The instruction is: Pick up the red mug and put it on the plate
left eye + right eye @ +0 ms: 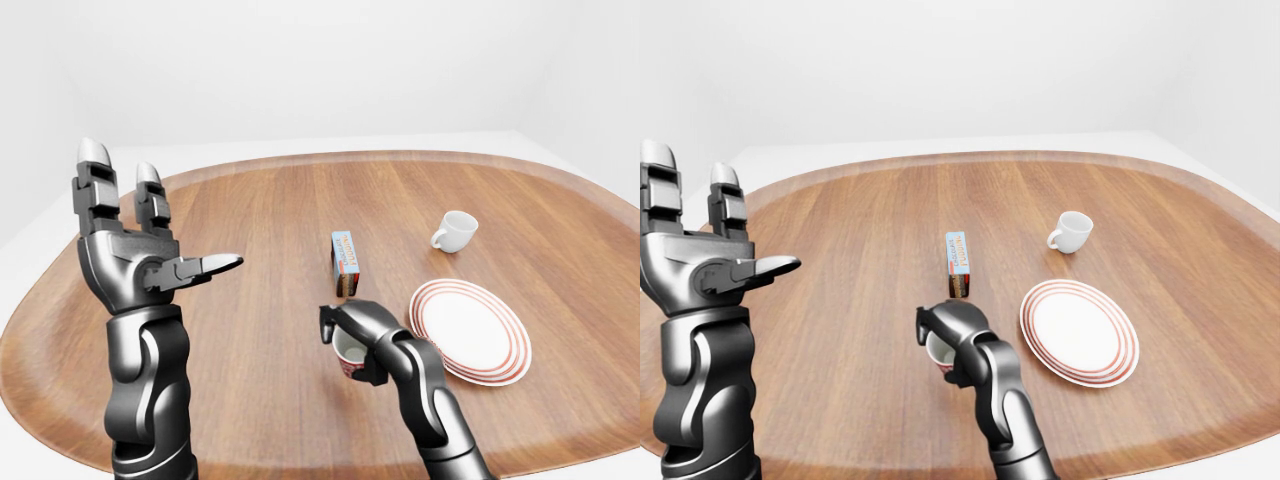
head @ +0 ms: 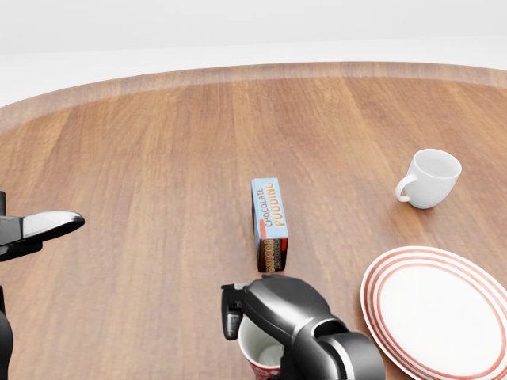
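The red mug [image 2: 260,356] with a white inside is held near the bottom of the head view, and my right hand [image 2: 273,317] is shut on it, fingers curled over its rim. In the left-eye view the red mug [image 1: 349,356] hangs just above the wooden table [image 1: 260,210], left of the plate [image 1: 470,330]. The plate [image 2: 436,313] is white with red rings and lies at the lower right of the head view. My left hand [image 1: 130,240] is raised at the left, open, fingers spread upward, holding nothing.
A chocolate pudding box [image 2: 270,223] stands just above the mug in the head view. A white mug [image 2: 429,179] sits on the table above the plate. The table's curved edge [image 1: 90,440] runs across the top.
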Robot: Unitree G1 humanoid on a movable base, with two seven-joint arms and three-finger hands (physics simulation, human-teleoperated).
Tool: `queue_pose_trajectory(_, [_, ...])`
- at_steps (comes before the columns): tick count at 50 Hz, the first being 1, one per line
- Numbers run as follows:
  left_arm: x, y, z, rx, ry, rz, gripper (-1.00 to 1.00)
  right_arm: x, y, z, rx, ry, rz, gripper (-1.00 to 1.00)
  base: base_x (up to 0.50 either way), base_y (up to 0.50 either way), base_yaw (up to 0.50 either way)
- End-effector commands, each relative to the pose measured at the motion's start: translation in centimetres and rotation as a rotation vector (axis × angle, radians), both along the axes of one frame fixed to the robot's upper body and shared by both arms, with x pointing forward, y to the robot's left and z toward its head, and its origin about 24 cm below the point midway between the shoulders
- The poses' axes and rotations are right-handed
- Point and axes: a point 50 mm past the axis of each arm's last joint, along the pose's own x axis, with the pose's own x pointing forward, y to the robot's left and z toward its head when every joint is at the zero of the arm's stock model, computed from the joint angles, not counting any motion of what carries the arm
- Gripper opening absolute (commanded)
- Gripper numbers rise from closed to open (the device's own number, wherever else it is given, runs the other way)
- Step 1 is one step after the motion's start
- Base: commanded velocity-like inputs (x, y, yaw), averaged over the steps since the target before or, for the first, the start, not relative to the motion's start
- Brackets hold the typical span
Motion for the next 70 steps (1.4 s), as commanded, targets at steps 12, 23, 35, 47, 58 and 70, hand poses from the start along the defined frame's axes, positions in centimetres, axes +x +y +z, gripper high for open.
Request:
queue_pose_trajectory(12, [-0.1, 0.1, 0.2, -0.004, -0.008, 0.002, 1.00, -0.5, -4.1, 5.1, 0.165, -0.193, -0.065, -1.00, 0.00, 0.00, 0.00])
queue_pose_trajectory(23, [-0.2, 0.1, 0.2, -0.002, -0.011, 0.004, 1.00, 0.1, -7.8, 6.6, 0.135, -0.268, -0.184, -1.00, 0.00, 0.00, 0.00])
queue_pose_trajectory(35, [-0.2, 0.2, 0.5, -0.007, -0.022, 0.006, 1.00, 1.7, -12.5, 7.4, 0.102, -0.281, -0.296, -1.00, 0.00, 0.00, 0.00])
queue_pose_trajectory(47, [-0.3, 0.3, 0.8, -0.009, -0.033, 0.010, 1.00, 4.2, -16.6, 6.1, 0.092, -0.245, -0.429, -1.00, 0.00, 0.00, 0.00])
queue_pose_trajectory(58, [-0.3, 0.3, 0.9, -0.009, -0.037, 0.010, 1.00, 5.5, -17.6, 5.4, 0.138, -0.236, -0.481, -1.00, 0.00, 0.00, 0.00])
queue_pose_trajectory(70, [-0.2, 0.5, 0.8, -0.008, -0.034, 0.011, 1.00, 6.1, -20.8, 1.9, 0.109, -0.170, -0.645, -1.00, 0.00, 0.00, 0.00])
